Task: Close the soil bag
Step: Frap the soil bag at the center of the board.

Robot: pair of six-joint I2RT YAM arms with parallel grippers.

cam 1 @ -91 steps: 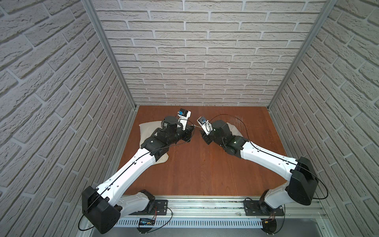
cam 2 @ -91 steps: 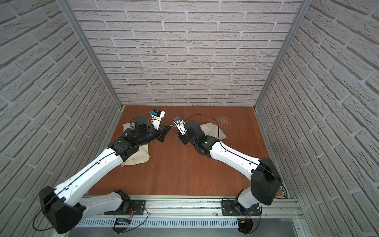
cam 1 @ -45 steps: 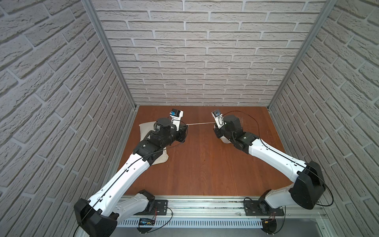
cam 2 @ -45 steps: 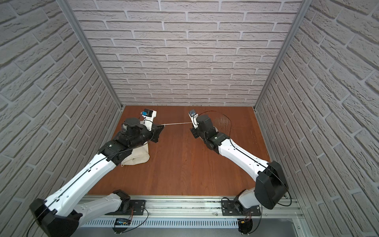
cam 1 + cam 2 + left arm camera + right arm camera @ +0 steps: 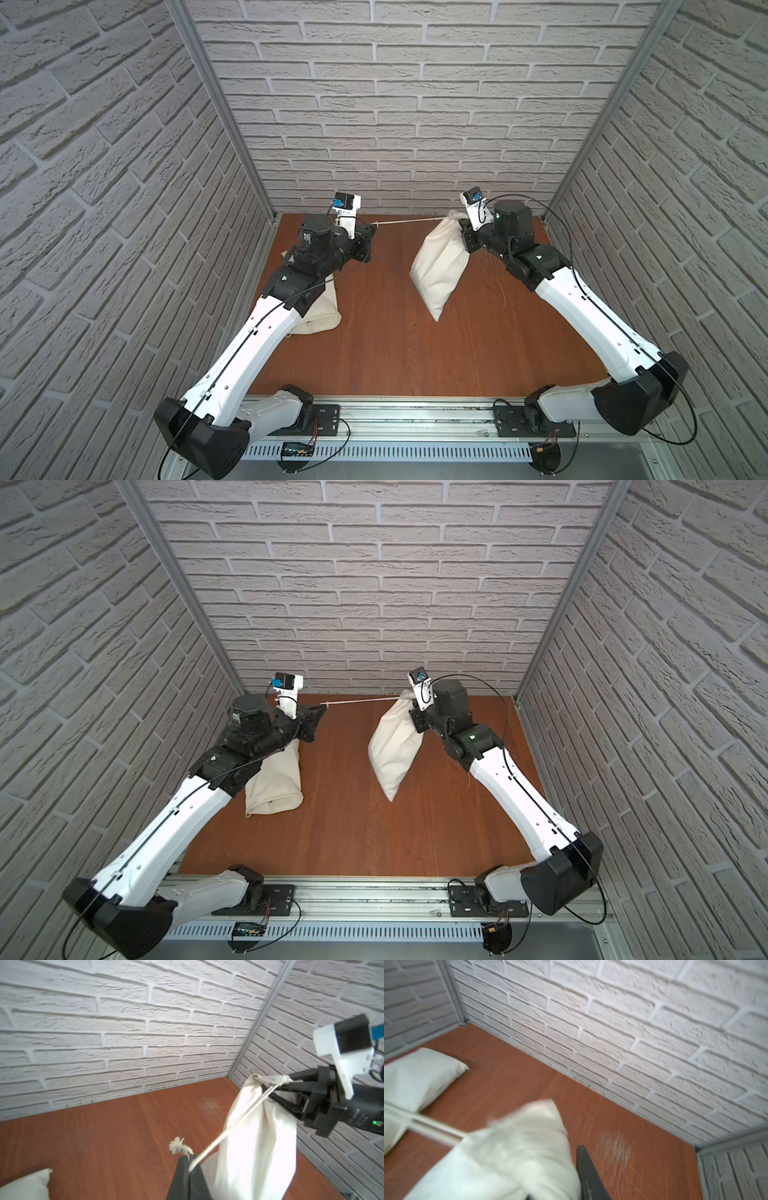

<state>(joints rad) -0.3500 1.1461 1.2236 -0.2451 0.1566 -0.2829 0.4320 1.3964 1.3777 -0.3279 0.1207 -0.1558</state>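
The left end effector pinches the frayed end of the drawstring, drawn straight to the soil bag, which hangs by its bunched neck from the clamped right end effector over the worktop, near the back wall. The mouth looks cinched almost shut; a last tightening and setting down seem left. There are two cloth bags, with the second bag lying under the left arm, and one cord.
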